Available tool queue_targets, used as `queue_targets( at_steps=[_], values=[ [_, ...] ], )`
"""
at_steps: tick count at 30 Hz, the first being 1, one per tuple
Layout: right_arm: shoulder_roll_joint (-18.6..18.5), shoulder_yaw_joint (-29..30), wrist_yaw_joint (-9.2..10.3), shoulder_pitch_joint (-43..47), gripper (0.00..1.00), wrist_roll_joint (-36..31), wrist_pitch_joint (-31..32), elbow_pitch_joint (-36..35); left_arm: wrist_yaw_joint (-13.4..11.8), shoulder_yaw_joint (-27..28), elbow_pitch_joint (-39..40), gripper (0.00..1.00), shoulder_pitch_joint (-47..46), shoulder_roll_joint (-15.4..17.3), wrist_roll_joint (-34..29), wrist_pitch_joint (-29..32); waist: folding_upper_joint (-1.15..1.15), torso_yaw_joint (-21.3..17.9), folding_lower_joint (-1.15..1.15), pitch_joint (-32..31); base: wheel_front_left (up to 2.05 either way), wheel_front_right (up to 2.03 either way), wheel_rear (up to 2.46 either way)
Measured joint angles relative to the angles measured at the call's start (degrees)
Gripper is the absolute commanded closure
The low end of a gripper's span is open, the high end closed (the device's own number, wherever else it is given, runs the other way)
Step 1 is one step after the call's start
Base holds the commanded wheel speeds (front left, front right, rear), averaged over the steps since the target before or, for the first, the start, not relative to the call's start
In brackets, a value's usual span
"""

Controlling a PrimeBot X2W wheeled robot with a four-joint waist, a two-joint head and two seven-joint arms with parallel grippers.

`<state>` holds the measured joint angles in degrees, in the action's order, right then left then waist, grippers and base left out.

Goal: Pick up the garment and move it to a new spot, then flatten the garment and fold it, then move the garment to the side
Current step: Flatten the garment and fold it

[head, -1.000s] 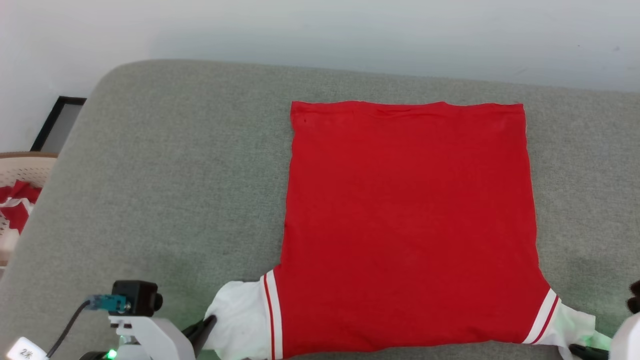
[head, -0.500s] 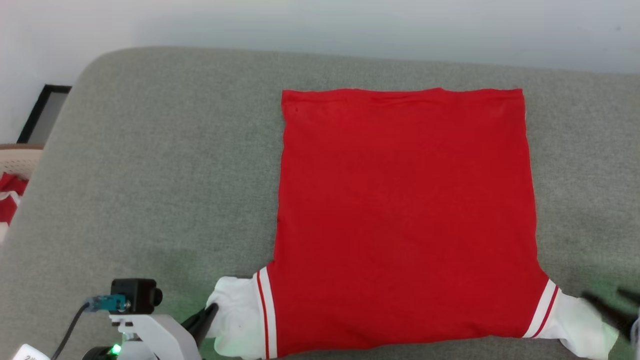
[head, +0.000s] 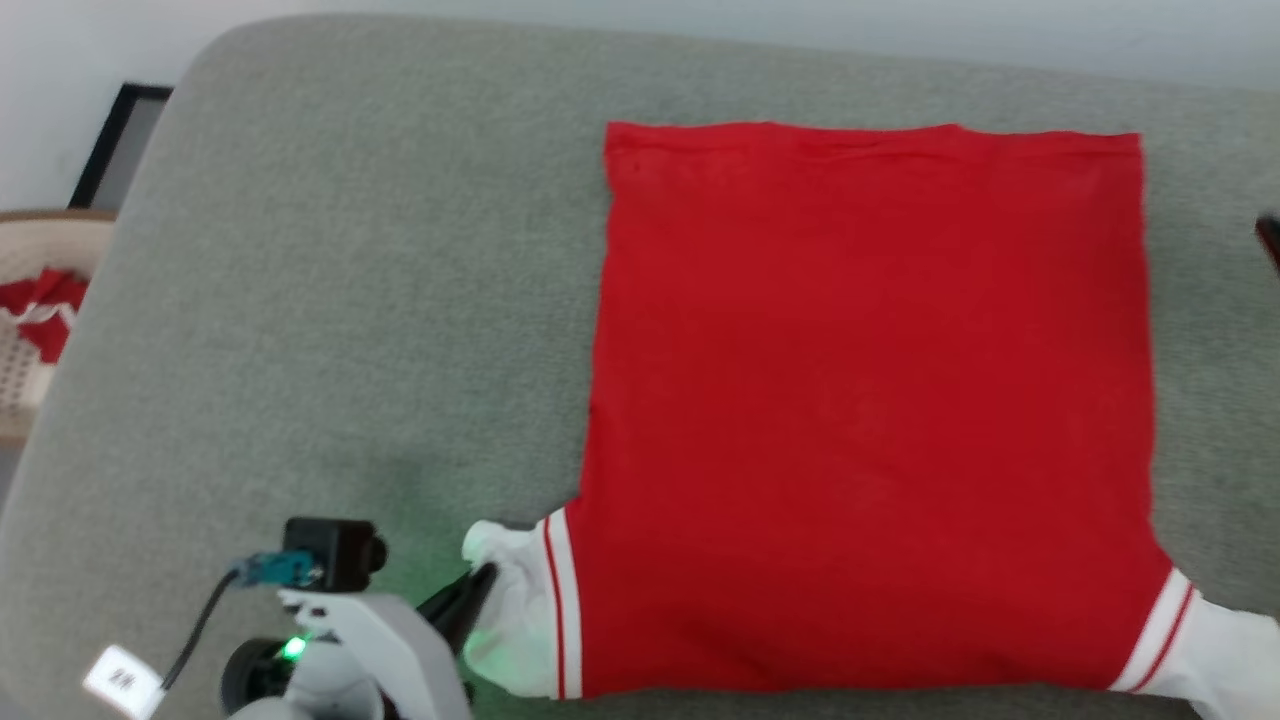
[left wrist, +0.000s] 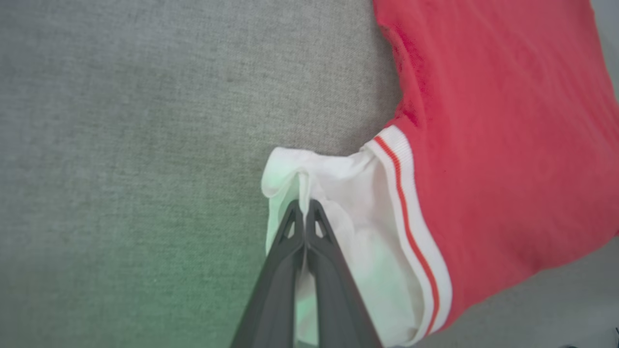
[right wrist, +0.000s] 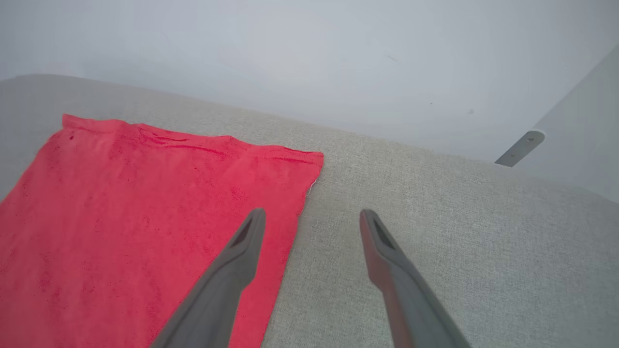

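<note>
The garment point(head: 870, 400) lies spread flat on the grey cushion point(head: 350, 300), plain red side up, hem at the far end. Its white sleeves with red-white trim stick out at the near corners. My left gripper point(head: 480, 590) is shut on the bunched left sleeve point(head: 510, 600); in the left wrist view the gripper point(left wrist: 303, 205) pinches a fold of the white sleeve cloth point(left wrist: 338, 193) between its closed tips. My right gripper point(right wrist: 312, 215) is open with nothing in it and hovers above the garment's far right corner point(right wrist: 290, 164). One dark fingertip point(head: 1270, 240) shows at the head view's right edge.
A beige perforated basket point(head: 20, 370) with a red-white cloth bundle point(head: 45, 305) stands off the cushion's left side. A black skirting strip runs along the foot of the wall behind it. The pale wall point(right wrist: 309, 58) runs along the cushion's far edge. Bare cushion lies left of the garment.
My right gripper has opened, let go of the right sleeve and lifted away toward the garment's far right. The left gripper stays shut on the left sleeve. The head camera has shifted.
</note>
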<state>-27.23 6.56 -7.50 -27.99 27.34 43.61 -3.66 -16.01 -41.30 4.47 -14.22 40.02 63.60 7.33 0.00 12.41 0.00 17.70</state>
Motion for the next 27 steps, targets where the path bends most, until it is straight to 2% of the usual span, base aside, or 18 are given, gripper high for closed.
queue_targets(
  at_steps=[4,12,18,22,23,25,27],
  values=[
    [-0.57,-2.81,-0.01,-9.07,0.00,-3.43,-2.40,11.41,1.23,-1.32,-0.35,1.00,-2.69,-1.88,-1.02,0.73,0.00,2.17,0.00,1.45,0.00,0.00,0.00],
    [-2.50,-5.75,-0.01,-21.20,0.00,-6.53,-0.19,32.55,3.93,-3.81,-2.25,1.00,-6.62,-5.45,-2.23,2.05,0.00,7.22,0.00,4.24,0.00,0.00,0.00],
    [-2.57,-5.11,-0.01,-27.47,0.00,-7.66,1.90,43.90,5.49,-4.90,-3.76,1.00,-8.45,-7.61,-2.61,2.24,0.00,10.32,0.00,6.62,0.00,0.00,0.00],
    [-3.21,-4.69,-0.01,-30.80,0.00,-9.51,3.47,48.83,6.51,-5.33,-4.78,1.00,-9.40,-8.84,-2.60,2.26,0.00,12.11,0.00,7.90,0.00,0.00,0.00],
    [-3.27,-4.31,-0.01,-31.42,0.07,-9.88,3.91,50.08,6.73,-5.42,-5.11,1.00,-9.63,-9.12,-2.60,2.25,0.00,12.52,0.00,8.14,0.00,0.00,0.00],
    [-3.67,-4.15,-0.01,-32.56,1.00,-10.59,5.26,51.80,7.00,-5.52,-5.58,1.00,-9.93,-9.47,-2.53,2.25,0.00,13.22,0.00,8.51,0.00,0.00,0.00],
    [-4.19,-4.36,-0.02,-33.17,1.00,-11.79,5.50,52.67,7.24,-5.53,-6.08,1.00,-10.01,-9.64,-2.49,2.22,0.00,13.68,0.00,8.80,0.00,0.00,0.00]
  ],
)
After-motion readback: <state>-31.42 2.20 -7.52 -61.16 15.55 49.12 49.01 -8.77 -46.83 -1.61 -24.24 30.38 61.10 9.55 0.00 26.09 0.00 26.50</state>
